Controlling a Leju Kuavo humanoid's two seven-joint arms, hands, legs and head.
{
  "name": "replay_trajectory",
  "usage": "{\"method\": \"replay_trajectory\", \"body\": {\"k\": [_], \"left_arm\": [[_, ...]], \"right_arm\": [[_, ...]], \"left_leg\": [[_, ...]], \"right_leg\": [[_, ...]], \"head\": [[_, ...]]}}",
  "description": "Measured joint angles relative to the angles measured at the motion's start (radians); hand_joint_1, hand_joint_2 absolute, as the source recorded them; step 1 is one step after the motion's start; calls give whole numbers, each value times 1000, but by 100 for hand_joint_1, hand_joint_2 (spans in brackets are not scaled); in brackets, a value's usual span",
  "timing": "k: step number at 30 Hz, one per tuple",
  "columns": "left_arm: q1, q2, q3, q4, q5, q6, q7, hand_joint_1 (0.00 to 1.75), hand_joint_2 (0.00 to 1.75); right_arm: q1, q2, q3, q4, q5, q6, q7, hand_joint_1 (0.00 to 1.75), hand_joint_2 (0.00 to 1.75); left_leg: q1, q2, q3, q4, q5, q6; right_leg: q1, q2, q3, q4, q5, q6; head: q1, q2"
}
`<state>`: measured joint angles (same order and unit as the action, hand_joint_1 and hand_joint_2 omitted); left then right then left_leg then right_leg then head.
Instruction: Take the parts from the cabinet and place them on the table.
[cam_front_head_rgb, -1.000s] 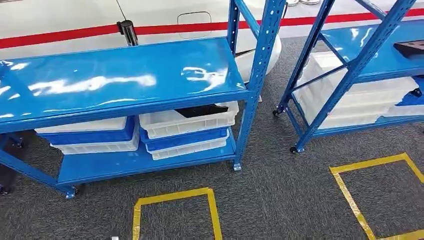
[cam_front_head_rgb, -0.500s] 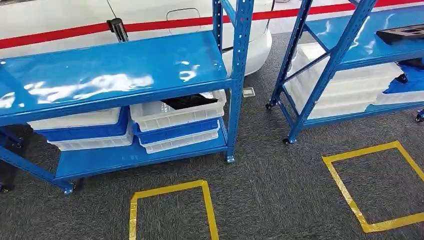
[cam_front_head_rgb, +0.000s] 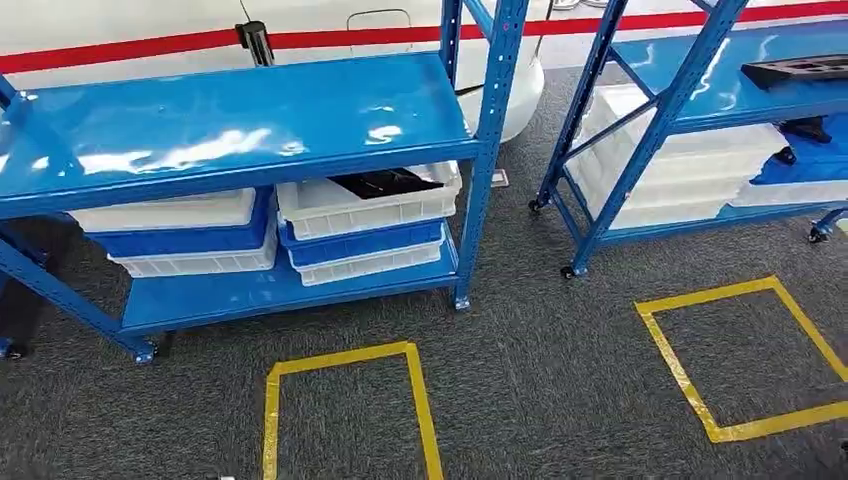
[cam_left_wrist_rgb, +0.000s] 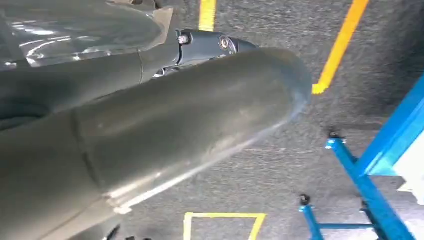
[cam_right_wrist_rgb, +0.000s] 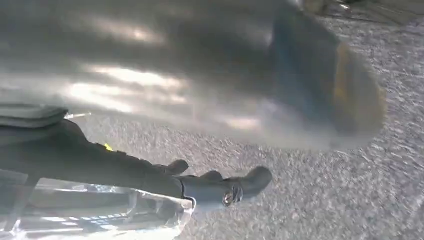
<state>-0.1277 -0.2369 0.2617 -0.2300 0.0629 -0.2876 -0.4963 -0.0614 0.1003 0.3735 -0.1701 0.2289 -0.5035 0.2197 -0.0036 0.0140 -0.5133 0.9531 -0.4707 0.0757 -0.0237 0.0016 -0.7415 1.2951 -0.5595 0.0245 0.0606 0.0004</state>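
Two blue racks stand on grey carpet (cam_front_head_rgb: 540, 370) in the head view. The left rack (cam_front_head_rgb: 490, 150) has a bare, glossy top shelf (cam_front_head_rgb: 250, 115). Below it sit stacked white and blue bins, and a flat black part (cam_front_head_rgb: 382, 183) lies in the top white bin (cam_front_head_rgb: 365, 205), half under the shelf's front edge. A second part (cam_front_head_rgb: 795, 68), dark and flat, rests on the right rack (cam_front_head_rgb: 655, 140), on its upper shelf, with more bins (cam_front_head_rgb: 690, 175) beneath it. The two racks stand apart, with open carpet between them.

Yellow tape marks one square (cam_front_head_rgb: 345, 410) in front of the left rack and another (cam_front_head_rgb: 745, 355) in front of the right one. Behind the racks runs a white car body (cam_front_head_rgb: 130, 25) with a red barrier belt in front of it.

The left wrist view adds a close look at a rack foot (cam_left_wrist_rgb: 332, 140) on its caster and at tape lines on the carpet. The left hand (cam_left_wrist_rgb: 175, 135) shows there as a broad grey shape; whether its fingers are spread or curled cannot be told. In the right wrist view the right hand (cam_right_wrist_rgb: 200, 75) is a blurred grey mass over carpet, and its state cannot be told either.
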Motion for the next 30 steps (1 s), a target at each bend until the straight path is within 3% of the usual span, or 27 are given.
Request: {"method": "replay_trajectory", "body": {"k": [1, 2, 4, 5, 6, 7, 9, 10, 12, 14, 15, 16, 17, 18, 19, 20, 21, 22, 24, 25, 26, 27, 28, 30], "left_arm": [[1, 0, 0, 0, 0, 0, 0, 0, 0], [1, 0, 0, 0, 1, 0, 1, 0, 0], [0, 0, 0, 0, 2, -1, 1, 0, 0], [0, 0, 0, 0, 2, -2, 1, 0, 0], [0, 0, 0, 0, 2, -2, 1, 0, 0], [0, 0, 0, 0, 2, -3, 1, 0, 0], [0, -1, 0, 0, 2, -4, 2, 0, 0], [0, 0, 0, 0, 2, -4, 2, 0, 0], [0, 0, 0, 0, 2, -5, 2, 0, 0], [0, 2, 0, 0, 2, -4, 2, 0, 0], [1, 2, 0, 0, 2, -4, 2, 0, 0], [3, 2, 0, 0, 2, -4, 2, 0, 175], [4, 3, 0, 0, 2, -4, 2, 0, 175], [4, 4, 0, 0, 2, -4, 2, 0, 175], [3, 5, 0, 0, 2, -5, 2, 0, 0], [2, 5, 0, 0, 2, -5, 3, 0, 0], [0, 5, 0, 0, 2, -6, 4, 0, 0], [0, 5, 0, 0, 3, -9, 5, 0, 175], [1, 5, 0, 0, 4, -11, 7, 0, 175], [0, 5, 0, 0, 6, -13, 7, 0, 175], [0, 5, 0, 0, 5, -13, 8, 0, 175], [-1, 5, 0, 0, 2, -13, 9, 0, 175], [0, 4, 0, 0, 0, -9, 11, 0, 175], [-1, 3, 0, 0, -5, 5, 11, 0, 175]], "right_arm": [[1, 0, 0, 0, 0, 0, 0, 0, 0], [2, -1, 0, 0, 0, 0, 0, 0, 0], [2, -3, 0, 0, 0, 0, 0, 0, 0], [1, -4, 0, 0, 2, 0, 0, 0, 0], [-1, -5, 0, 0, 2, 0, 0, 0, 0], [0, -5, 0, 0, 2, 0, 0, 0, 0], [2, -6, 0, 0, 2, 0, 0, 0, 0], [2, -5, 0, 0, 2, 0, 0, 0, 0], [0, -3, 0, 0, 2, 0, 0, 0, 0], [0, -1, 0, 0, 3, 0, 0, 0, 0], [2, -2, 0, 0, 2, 0, 0, 0, 0], [2, -2, 0, 0, 2, 0, 0, 0, 0], [3, -2, 0, 0, 2, 0, 0, 0, 0], [3, -2, 0, 0, 2, 0, 0, 0, 0], [3, -1, 0, 0, 2, 0, 0, 0, 0], [2, 0, 0, 0, 2, 0, 1, 0, 0], [0, 0, 0, 0, 2, 0, 1, 0, 175], [-2, 1, 0, 0, 2, 0, 1, 0, 0], [-2, 1, 0, 0, 2, 0, 1, 0, 0], [-2, 1, 0, 0, 2, 0, 2, 0, 0], [-3, 1, 0, 0, 3, 0, 2, 0, 0], [-2, 1, 0, 0, 3, -1, 2, 0, 0], [-2, 0, 0, 0, 3, -2, 2, 0, 175], [-2, 0, 0, 0, 4, -3, 2, 0, 175]], "left_leg": [[-3, 2, -8, 0, 6, 0], [-6, 2, -12, 1, 10, -2], [-9, 2, -17, 6, 15, -6], [-9, 3, -13, 13, 15, -7], [-19, 4, -23, 25, 13, -12], [-17, 4, -27, 27, 15, -17], [-13, 4, -29, 26, 22, -28], [-15, 3, -32, 30, 21, -30], [-5, -9, -57, 92, -34, -49], [5, -12, -127, 247, -116, -64], [10, -12, -162, 324, -142, -70], [16, -12, -173, 350, -140, -74], [22, -12, -159, 325, -116, -77], [26, -12, -122, 257, -74, -79], [29, -12, -73, 165, -29, -80], [33, -12, -24, 71, 7, -80], [28, -18, -8, 39, -12, -80], [23, -18, -16, 38, -6, -71], [14, -18, -27, 45, -5, -58], [12, -18, -28, 37, 3, -46], [18, -16, -25, 26, 13, -34], [9, -18, -27, 27, 9, -49], [3, -18, -27, 28, 9, -47], [-2, -17, -27, 29, 11, -41]], "right_leg": [[1, 0, 10, 11, -4, 8], [1, 0, 46, -26, 6, 15], [2, -1, 180, -216, 54, 26], [3, -3, 237, -304, 67, 23], [12, -2, 238, -323, 63, 11], [11, -2, 238, -321, 69, 3], [14, -2, 234, -321, 74, -5], [0, -2, 236, -327, 80, -14], [-6, -2, 233, -329, 87, -27], [-5, -3, 228, -328, 89, -29], [-5, -3, 223, -326, 90, -28], [-6, -3, 221, -325, 91, -27], [-7, -3, 220, -323, 91, -26], [-8, -2, 220, -320, 91, -25], [-11, -1, 221, -318, 91, -25], [-11, 1, 222, -317, 91, -23], [-4, 1, 219, -317, 93, -17], [-2, 1, 212, -316, 95, -7], [-4, 1, 206, -321, 102, 9], [-3, 0, 206, -325, 106, 22], [-1, -1, 197, -315, 99, 25], [2, -1, 199, -330, 106, 11], [1, -2, 203, -329, 105, 11], [-2, -2, 199, -331, 107, 11]], "head": [[0, 0], [0, 0], [0, 0], [0, 0], [-1, 0], [-2, 0], [-1, 0], [-1, 0], [-5, 0], [-5, 0], [-5, 0], [-5, 0], [-5, 0], [-5, 0], [-5, 0], [-5, 0], [-5, 0], [-5, 0], [-5, 0], [-5, 0], [-4, 0], [-2, 0], [-2, 0], [-1, 0]]}}
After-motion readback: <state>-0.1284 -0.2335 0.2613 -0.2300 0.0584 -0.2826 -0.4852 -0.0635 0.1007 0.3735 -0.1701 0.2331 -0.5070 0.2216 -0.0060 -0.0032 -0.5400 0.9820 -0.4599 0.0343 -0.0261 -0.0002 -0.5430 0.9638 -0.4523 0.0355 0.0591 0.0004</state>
